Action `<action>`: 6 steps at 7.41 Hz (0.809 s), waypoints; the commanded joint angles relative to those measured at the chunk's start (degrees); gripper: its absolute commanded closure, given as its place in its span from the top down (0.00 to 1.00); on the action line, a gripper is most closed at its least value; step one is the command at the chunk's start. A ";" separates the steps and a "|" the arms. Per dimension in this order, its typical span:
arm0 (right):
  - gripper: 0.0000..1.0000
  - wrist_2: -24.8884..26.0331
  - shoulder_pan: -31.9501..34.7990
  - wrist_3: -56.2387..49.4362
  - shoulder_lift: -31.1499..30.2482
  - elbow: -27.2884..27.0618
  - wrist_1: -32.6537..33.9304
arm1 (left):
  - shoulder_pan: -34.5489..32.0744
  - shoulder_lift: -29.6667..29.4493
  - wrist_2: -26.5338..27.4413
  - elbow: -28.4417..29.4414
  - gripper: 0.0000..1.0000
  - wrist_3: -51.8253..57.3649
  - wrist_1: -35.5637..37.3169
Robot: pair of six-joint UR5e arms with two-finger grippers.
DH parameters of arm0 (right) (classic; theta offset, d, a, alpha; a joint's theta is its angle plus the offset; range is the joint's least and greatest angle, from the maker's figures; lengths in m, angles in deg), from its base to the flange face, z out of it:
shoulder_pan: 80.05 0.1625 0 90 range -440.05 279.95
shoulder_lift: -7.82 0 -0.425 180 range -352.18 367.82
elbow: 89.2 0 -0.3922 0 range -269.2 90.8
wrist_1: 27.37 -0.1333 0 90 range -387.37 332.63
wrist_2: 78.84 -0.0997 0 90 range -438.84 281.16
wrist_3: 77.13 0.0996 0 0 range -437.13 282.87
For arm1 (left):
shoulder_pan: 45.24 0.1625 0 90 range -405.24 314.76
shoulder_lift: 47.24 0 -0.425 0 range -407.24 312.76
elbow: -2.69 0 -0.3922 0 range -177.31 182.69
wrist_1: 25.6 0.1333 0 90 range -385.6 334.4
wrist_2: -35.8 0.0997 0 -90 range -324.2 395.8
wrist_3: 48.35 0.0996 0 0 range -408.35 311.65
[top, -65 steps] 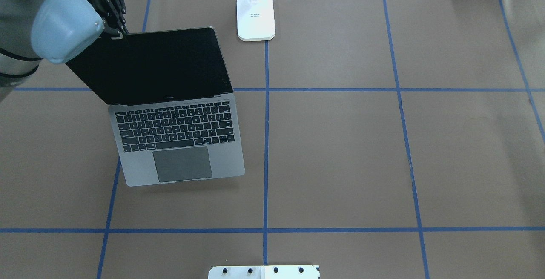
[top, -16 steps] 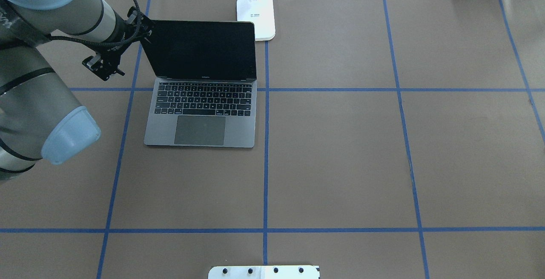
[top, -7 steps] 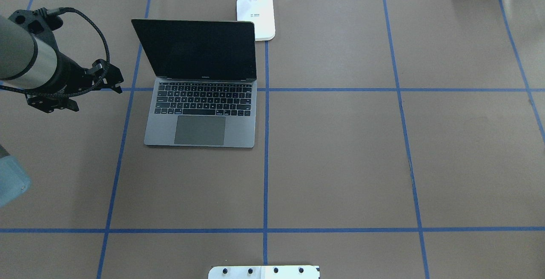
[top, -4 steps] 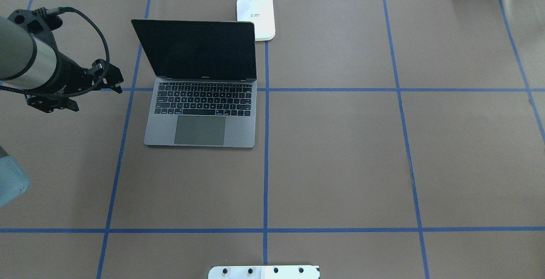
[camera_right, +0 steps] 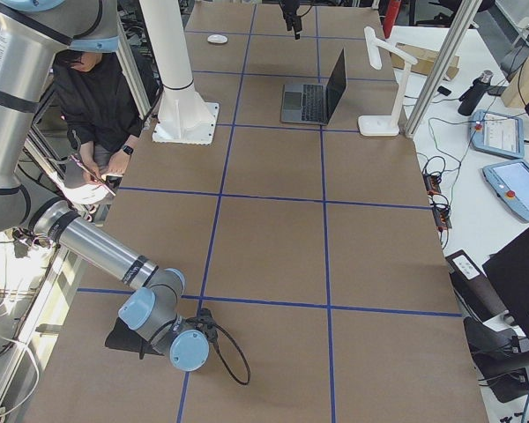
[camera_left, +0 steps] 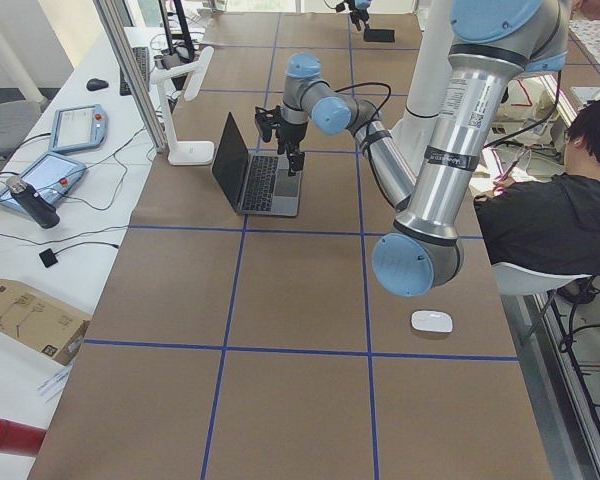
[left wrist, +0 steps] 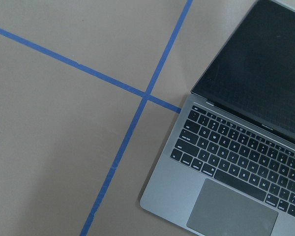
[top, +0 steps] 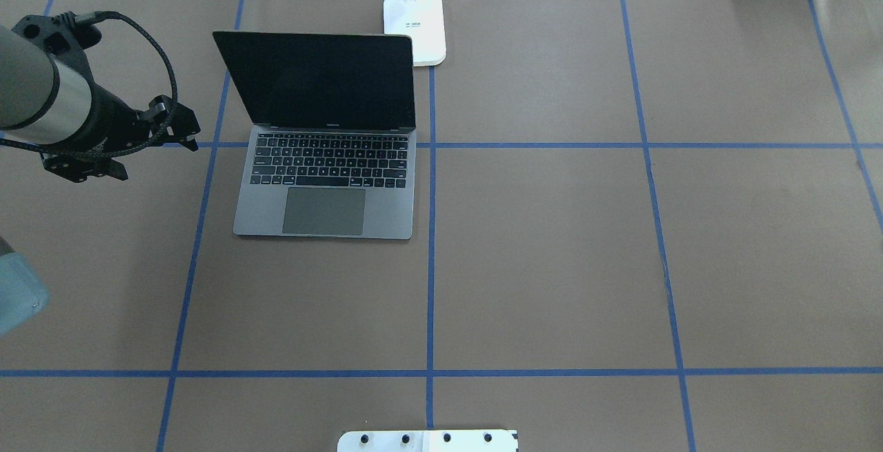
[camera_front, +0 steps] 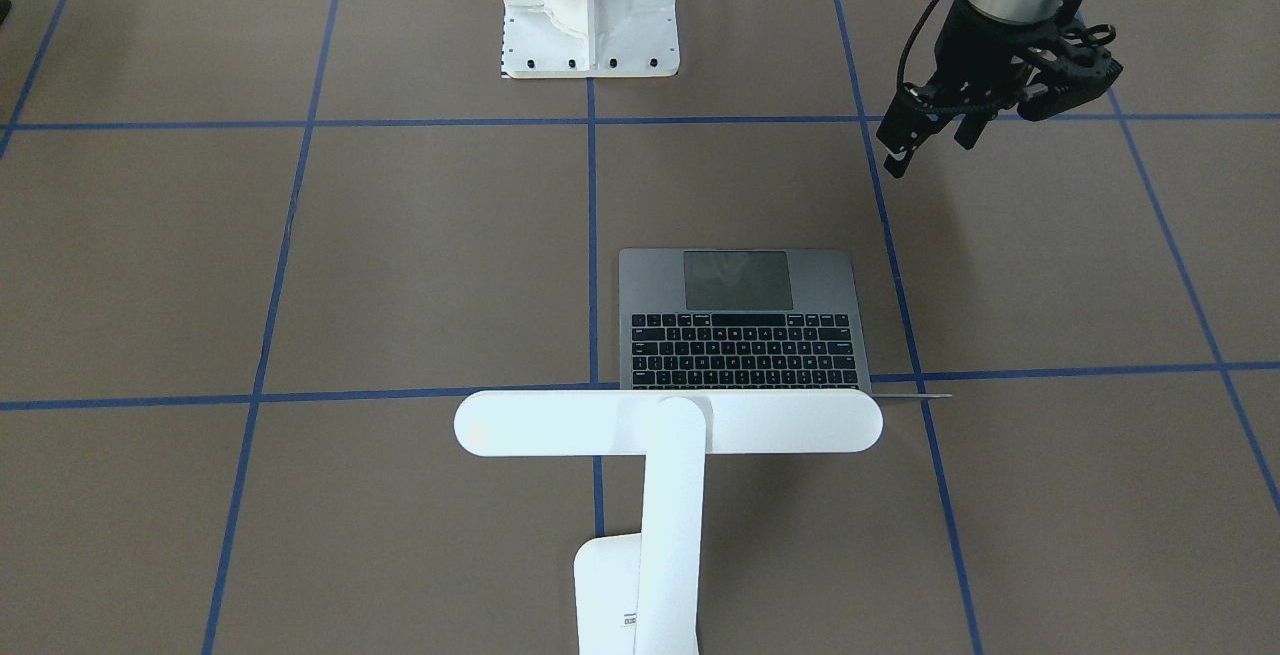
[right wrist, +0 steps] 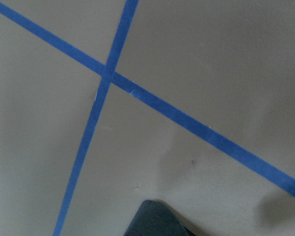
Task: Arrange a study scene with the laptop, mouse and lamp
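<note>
The space-grey laptop (top: 324, 183) stands open and square to the tape grid, with a dark screen; it also shows in the front view (camera_front: 740, 320) and the left wrist view (left wrist: 236, 167). The white lamp (camera_front: 668, 422) stands behind it, its base (top: 414, 27) at the far edge. The white mouse (camera_left: 431, 322) lies near the robot's side at the left end, outside the overhead view. My left gripper (camera_front: 925, 150) hovers left of the laptop (top: 181, 128), open and empty. My right gripper (camera_right: 128, 339) is folded low at the right end; it is open.
The white ribbed pedestal (camera_front: 590, 5) stands at the robot's side, mid table. A seated person (camera_left: 550, 220) is beside the table behind the robot. Tablets and cables lie on the side bench (camera_left: 60, 170) beyond the far edge.
Over the last seconds the laptop went from skewed to square and further back, next to the lamp base. My left gripper let go of the lid and drew away left. Only my right gripper moved in the last second, slowly.
</note>
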 commanded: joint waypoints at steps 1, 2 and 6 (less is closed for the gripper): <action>0.99 -0.99 -0.28 -2.48 -0.31 1.78 0.03 | 0.00 -0.09 0.00 0.09 0.99 0.00 0.00; 0.99 -1.00 -0.37 -2.75 -0.40 1.87 0.03 | 0.00 -0.09 0.00 0.09 0.99 0.00 0.00; 0.99 -2.40 -0.89 -3.89 -1.63 1.87 0.03 | 0.00 -0.09 0.09 0.09 0.99 0.00 0.00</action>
